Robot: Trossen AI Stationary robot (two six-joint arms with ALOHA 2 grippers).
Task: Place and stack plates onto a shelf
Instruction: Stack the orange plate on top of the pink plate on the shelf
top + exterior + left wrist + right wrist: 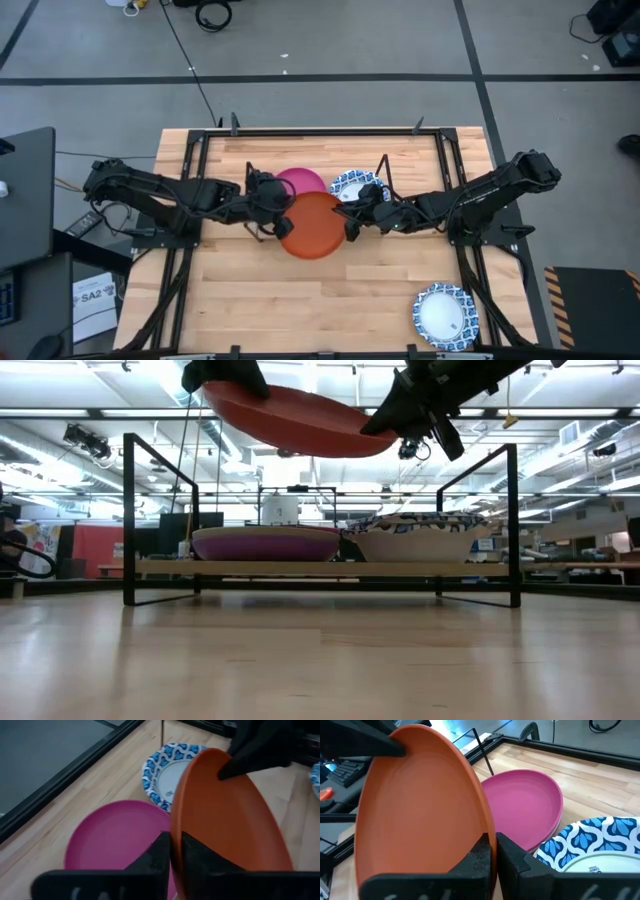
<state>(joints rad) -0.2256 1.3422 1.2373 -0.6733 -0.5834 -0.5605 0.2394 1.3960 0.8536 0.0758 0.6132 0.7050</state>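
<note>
Orange plate pinched by both fingers above the shelf.

Grey floor crossed by dark lines, ceiling lights bright overhead

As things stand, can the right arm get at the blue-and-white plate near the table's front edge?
Probably not yet: right gripper is shut on the orange plate, shared with the left gripper. The path to that plate looks clear.

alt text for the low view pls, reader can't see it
An orange plate hangs tilted in the air above the shelf, gripped at opposite rims by the left gripper and the right gripper. On the shelf board below sit a magenta plate and, beside it, a blue-and-white plate.
</note>
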